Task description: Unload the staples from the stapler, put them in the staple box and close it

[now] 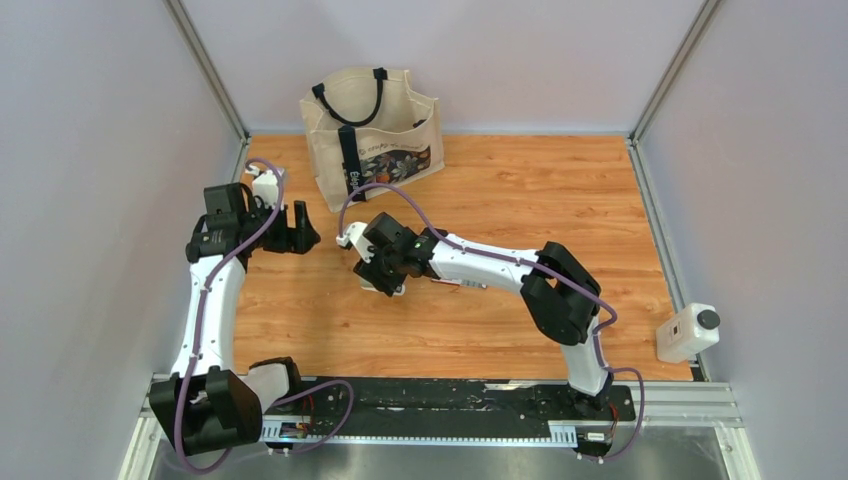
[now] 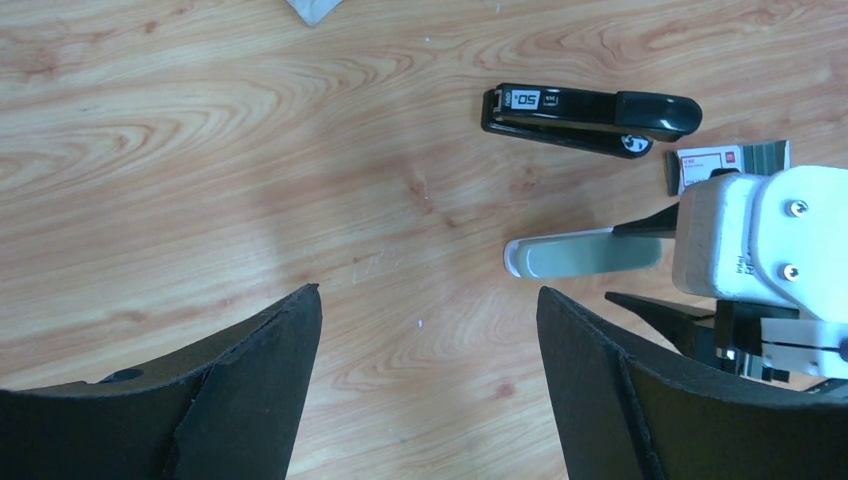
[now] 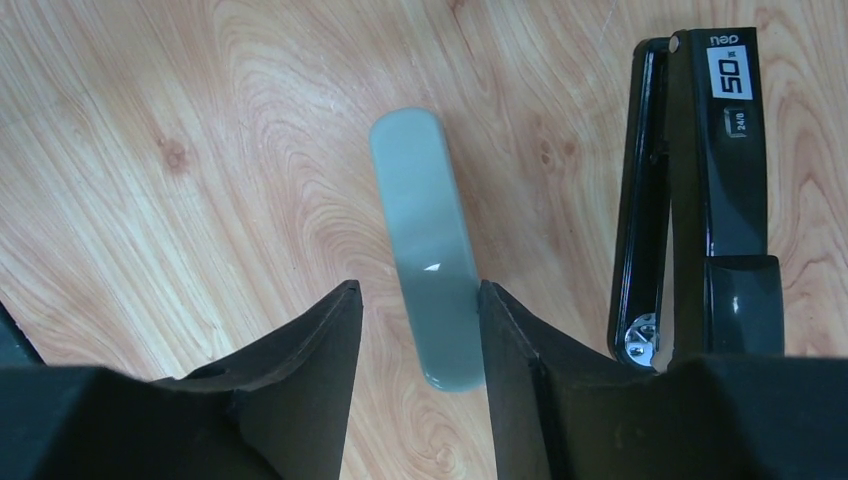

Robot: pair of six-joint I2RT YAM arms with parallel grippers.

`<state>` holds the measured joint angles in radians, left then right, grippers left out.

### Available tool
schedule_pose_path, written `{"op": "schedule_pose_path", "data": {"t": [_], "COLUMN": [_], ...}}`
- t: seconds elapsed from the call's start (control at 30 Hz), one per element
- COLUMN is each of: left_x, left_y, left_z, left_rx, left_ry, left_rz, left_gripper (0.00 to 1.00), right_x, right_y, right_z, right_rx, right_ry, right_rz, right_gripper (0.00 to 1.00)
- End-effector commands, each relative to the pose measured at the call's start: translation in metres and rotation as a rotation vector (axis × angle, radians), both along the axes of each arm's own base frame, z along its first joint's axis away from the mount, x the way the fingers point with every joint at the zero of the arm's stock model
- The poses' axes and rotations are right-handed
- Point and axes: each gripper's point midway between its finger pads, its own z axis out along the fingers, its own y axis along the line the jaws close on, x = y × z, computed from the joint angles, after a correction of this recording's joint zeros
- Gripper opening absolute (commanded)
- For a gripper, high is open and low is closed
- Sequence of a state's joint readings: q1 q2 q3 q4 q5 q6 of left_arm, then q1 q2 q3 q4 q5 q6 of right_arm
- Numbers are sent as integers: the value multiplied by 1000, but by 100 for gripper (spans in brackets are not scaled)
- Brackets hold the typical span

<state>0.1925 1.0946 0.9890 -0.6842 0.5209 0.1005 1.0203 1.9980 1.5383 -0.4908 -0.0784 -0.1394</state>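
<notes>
My right wrist view shows what the top view almost hides: the small grey-topped stapler [image 3: 425,220] between the fingers [image 3: 310,350] of my closing right claw [image 3: 418,290]; my left claw [image 2: 428,292] is released.

dull grey stapler [image 3: 425,230], black stapler [image 3: 715,180], orange woodgrain table [image 3: 150,150]

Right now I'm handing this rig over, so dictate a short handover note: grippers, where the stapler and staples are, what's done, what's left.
Left gripper: open, empty, over the bare table.
Right gripper: closing, fingers either side of the grey stapler, with a gap on one side; not clamped.
The grey stapler lies flat on the table and looks closed. A black stapler lies beside it, and a red-and-white box is nearby.
Done: nothing yet; the box probably holds staples.
Left: grip the stapler, open it, take the staples out.
</notes>
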Motion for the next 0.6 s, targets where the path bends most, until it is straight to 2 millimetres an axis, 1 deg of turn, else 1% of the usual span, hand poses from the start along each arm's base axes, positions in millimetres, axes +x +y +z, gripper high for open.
{"op": "schedule_pose_path", "data": {"t": [0.0, 0.27, 0.37, 0.4, 0.47, 0.5, 0.53, 0.57], "left_x": [-8, -9, -10, -11, -12, -13, -13, -13], "left_y": [-2, -1, -2, -2, -2, -3, -4, -4], "left_z": [9, 13, 13, 10, 8, 5, 5, 3], "left_rx": [18, 19, 14, 14, 16, 16, 12, 11], "left_ry": [-24, -31, -32, -28, -26, -21, -20, -17], "left_rz": [-51, -53, -54, -56, -65, -71, -80, -83], "left_gripper": [87, 88, 88, 88, 88, 88, 88, 88], "right_x": [1, 3, 3, 4, 9, 10, 15, 20], "right_y": [7, 3, 4, 6, 10, 12, 18, 19], "right_z": [-2, -5, -4, 0, 8, 16, 25, 29], "right_rx": [-7, -27, -19, -10, 17, 43, 80, 99], "right_ry": [-2, -16, -14, -16, -33, -37, -57, -67], "right_rz": [32, 26, 23, 17, -3, -24, -43, -74], "right_gripper": [50, 49, 37, 29, 22, 13, 9, 5]}}
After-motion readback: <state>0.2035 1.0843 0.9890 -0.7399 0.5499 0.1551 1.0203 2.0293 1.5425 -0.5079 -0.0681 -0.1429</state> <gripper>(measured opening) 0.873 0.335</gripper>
